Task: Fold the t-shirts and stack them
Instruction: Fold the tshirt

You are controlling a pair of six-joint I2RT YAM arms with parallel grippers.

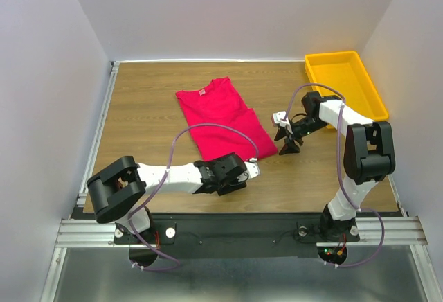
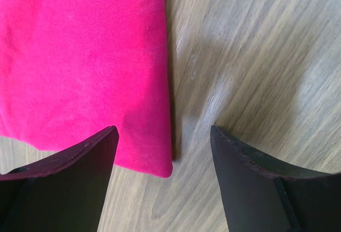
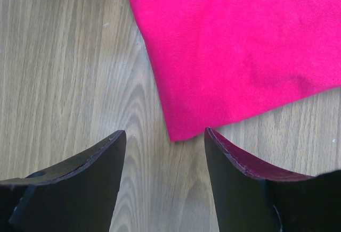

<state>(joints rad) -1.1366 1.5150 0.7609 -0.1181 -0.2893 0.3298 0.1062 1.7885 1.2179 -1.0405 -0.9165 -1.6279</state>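
Holds left pincer (image 2: 164,128) apart over 1 t-shirt (image 1: 214,111) corner on worktop (image 1: 142,118); clamps nothing. Holds right pincer (image 3: 164,131) apart at another corner; clamps nothing.

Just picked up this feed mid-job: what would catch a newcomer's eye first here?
The hot-pink t-shirt dominates, lying flat on the middle of the wooden table. A bright yellow tray sits at the far right corner. Both tools are open: the left tool straddles the shirt's edge at its near corner and the right tool faces another corner, neither gripping cloth.
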